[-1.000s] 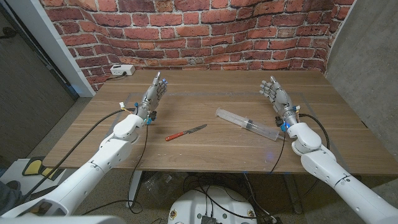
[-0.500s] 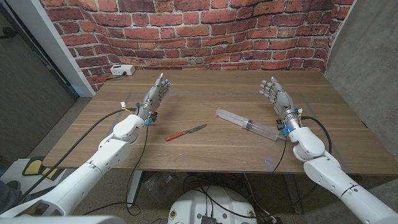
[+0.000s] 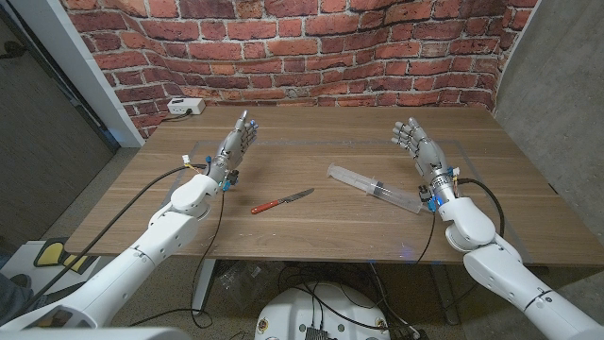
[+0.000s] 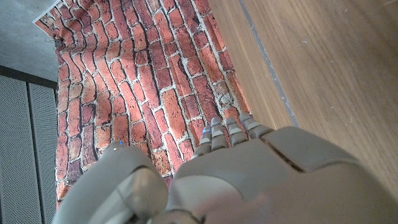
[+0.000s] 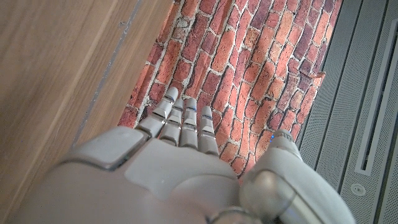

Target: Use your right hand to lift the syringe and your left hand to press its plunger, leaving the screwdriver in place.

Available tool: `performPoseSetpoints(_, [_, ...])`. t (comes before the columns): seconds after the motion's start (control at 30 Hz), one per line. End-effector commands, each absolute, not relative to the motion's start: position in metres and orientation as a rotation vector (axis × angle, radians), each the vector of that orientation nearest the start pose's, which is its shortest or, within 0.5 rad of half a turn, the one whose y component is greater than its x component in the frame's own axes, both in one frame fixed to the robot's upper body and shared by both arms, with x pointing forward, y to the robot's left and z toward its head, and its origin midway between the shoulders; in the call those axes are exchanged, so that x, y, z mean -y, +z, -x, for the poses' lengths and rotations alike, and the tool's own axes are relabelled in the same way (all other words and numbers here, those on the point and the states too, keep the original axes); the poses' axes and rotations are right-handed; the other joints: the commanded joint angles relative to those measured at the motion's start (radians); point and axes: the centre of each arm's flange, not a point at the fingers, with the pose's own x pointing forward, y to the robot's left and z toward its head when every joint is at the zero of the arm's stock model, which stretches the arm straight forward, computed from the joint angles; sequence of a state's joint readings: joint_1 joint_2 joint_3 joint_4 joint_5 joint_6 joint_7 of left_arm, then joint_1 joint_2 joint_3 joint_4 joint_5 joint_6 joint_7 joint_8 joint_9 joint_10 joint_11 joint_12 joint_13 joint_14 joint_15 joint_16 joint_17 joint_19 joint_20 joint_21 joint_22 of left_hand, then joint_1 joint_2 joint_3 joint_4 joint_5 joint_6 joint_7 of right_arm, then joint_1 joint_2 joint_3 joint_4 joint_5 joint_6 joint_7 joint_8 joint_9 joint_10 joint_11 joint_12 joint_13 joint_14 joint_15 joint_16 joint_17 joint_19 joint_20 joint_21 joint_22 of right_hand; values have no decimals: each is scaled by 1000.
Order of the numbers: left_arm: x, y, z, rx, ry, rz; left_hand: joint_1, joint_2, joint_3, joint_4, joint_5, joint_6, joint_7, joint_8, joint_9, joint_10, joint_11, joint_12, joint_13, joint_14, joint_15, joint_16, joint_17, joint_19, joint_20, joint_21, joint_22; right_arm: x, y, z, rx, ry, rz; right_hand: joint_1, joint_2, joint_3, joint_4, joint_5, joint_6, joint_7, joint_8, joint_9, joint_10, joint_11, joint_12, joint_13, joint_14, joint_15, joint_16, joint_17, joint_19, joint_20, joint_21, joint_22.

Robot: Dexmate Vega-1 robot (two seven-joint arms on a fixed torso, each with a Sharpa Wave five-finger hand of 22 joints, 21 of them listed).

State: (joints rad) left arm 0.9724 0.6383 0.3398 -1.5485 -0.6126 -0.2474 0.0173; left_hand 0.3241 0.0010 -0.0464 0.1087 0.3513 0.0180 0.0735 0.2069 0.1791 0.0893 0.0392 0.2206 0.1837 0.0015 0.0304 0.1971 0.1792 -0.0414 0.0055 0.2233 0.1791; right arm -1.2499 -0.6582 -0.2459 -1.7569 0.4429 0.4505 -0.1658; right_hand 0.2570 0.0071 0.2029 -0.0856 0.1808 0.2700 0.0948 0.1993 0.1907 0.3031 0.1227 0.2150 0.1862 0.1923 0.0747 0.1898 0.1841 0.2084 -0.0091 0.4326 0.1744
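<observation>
Right hand (image 3: pixel 418 146) released, fingers spread, right of frame; left hand (image 3: pixel 235 144) likewise; your reach could roll syringe (image 3: pixel 375 188) or nudge screwdriver (image 3: pixel 281 201) at centre.

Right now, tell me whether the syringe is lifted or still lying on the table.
Lying on the table. The syringe rests flat on the wood, apart from the right hand, which holds nothing.

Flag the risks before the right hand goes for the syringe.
1. The syringe lies flat on the table, a low, round barrel; the open right hand could roll it instead of gripping it.
2. The screwdriver lies close to the syringe's left end; a pushed syringe, or the left hand crossing over, could knock it out of place.
</observation>
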Motion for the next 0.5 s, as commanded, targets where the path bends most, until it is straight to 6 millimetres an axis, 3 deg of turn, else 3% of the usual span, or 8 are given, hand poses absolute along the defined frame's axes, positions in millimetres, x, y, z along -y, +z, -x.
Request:
performPoseSetpoints(0.03, [-287, -22, -606, 638, -249, -62, 1, 2, -1, -5, -3, 4, 0, -1, 3, 4, -1, -2, 5, 1, 4, -4, 3, -1, 1, -4, 5, 278, -69, -506, 798, 91, 206, 12, 3, 5, -8, 4, 7, -3, 4, 3, 4, 1, 5, 3, 9, -1, 8, 1, 8, 0, -4, 4])
performPoseSetpoints(0.47, [-281, -28, -604, 626, -252, -61, 6, 8, -1, -6, -5, 8, -2, -2, 3, 5, -2, -4, 5, 2, 5, -5, 3, -1, 4, -5, 5, 279, -90, -487, 822, -42, 306, 15, 4, 6, -11, 3, 5, -5, 2, 3, -10, 0, 0, 3, 16, 2, 9, 1, 23, 4, -4, 4])
performPoseSetpoints(0.5, [-280, -28, -603, 624, -253, -61, 7, 8, -1, -6, -6, 8, -3, -2, 3, 5, -2, -4, 5, 3, 4, -5, 3, -1, 4, -5, 5, 279, -91, -485, 826, -57, 313, 16, 5, 7, -12, 3, 5, -6, 2, 3, -15, -2, -2, 3, 26, -2, 11, 1, 41, 5, 0, 5])
